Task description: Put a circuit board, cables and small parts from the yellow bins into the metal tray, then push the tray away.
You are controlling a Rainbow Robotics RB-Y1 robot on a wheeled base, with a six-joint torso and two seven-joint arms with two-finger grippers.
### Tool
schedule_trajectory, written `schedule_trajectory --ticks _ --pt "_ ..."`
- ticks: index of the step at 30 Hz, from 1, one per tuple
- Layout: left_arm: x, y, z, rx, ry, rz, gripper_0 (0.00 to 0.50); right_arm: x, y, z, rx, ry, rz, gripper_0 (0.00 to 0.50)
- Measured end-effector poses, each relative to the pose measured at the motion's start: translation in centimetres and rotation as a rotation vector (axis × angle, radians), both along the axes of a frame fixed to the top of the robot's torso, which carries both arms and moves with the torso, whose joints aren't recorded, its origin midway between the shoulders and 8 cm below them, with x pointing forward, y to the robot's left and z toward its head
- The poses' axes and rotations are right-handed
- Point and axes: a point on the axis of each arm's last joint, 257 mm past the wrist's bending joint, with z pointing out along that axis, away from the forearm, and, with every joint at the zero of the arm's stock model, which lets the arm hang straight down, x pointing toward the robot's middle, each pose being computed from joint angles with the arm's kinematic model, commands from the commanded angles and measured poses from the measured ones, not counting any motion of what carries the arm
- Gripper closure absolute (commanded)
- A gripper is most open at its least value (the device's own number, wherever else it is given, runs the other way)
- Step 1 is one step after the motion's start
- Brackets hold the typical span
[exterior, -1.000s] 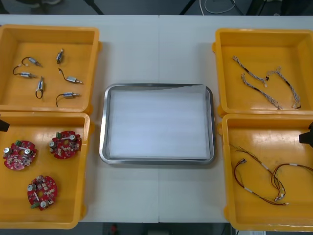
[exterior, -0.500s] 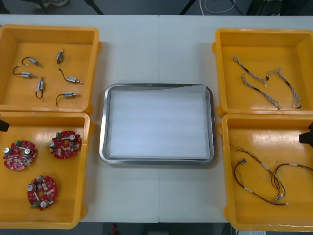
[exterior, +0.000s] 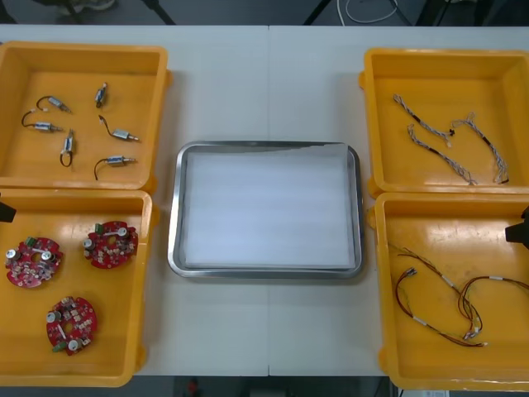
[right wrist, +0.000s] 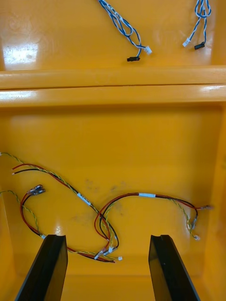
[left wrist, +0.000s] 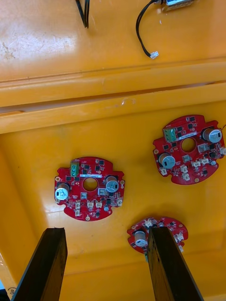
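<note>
**A:** Where is the left gripper (left wrist: 107,233) hanging?

**B:** It is hovering over the near-left bin (exterior: 140,289), its two black fingers (left wrist: 49,263) standing wide apart and gripping nothing.

**A:** What is lying closest to it?

**B:** Three round red circuit boards (exterior: 33,262) are resting flat on that bin's floor. The nearest board (left wrist: 141,233) is peeking out from behind one fingertip. The left board (left wrist: 89,189) is lying just past the gap between the fingers. The right board (left wrist: 188,149) is sitting farther off, toward the wall shared with the far-left bin (exterior: 83,50).

**A:** And the right gripper (right wrist: 107,237)?

**B:** It is hovering over the near-right bin (right wrist: 113,136), its fingers (right wrist: 47,268) also spread and clasping nothing. The red and yellow cables (right wrist: 108,211) are sprawling across the floor there, with their tangled ends lying between the fingertips.

**A:** What is lying in the far bins?

**B:** Small metal parts (exterior: 120,134) with dark leads are lying scattered in the far-left bin. Twisted blue and white cables (exterior: 446,141) are looping across the far-right bin (exterior: 446,58).

**A:** And the metal tray (exterior: 175,207)?

**B:** It is sitting on the light table (exterior: 264,74) between the left and right bins, white inside, well apart from both grippers.
</note>
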Motion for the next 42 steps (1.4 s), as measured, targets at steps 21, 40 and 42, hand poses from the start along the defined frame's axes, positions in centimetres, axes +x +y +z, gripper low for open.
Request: schedule_trajectory --ticks 21,40,42 --pt "0.0 0.0 0.0 0.0 0.0 0.0 0.0 0.0 0.0 0.0 0.0 0.0 0.0 0.0" --pt "0.0 0.0 0.0 0.0 0.0 0.0 0.0 0.0 0.0 0.0 0.0 0.0 0.0 0.0" --pt "0.0 0.0 0.0 0.0 0.0 0.0 0.0 0.0 0.0 0.0 0.0 0.0 0.0 0.0"
